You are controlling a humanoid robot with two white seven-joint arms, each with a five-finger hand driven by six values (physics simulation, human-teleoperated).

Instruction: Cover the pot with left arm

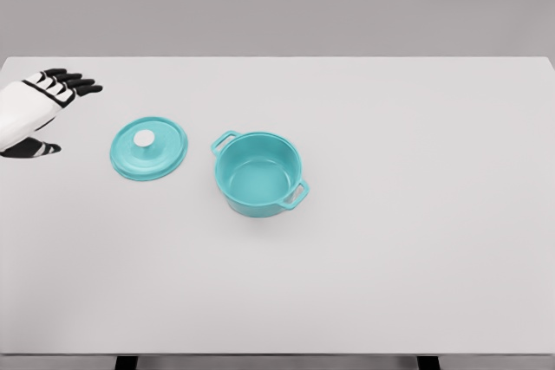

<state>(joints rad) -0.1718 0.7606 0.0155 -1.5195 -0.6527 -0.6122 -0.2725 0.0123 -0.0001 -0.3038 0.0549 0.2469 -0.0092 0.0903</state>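
Left hand (36, 114) is sitting at the far left edge of the bench (390, 257), fingers spread out flat and thumb sticking out below, holding nothing and touching nothing. The wrist and arm are cut off by the frame edge. The teal lid (149, 147) lies flat just right of the hand, white knob up. The pot (258, 174) stands uncovered right beside the lid, both handles showing.
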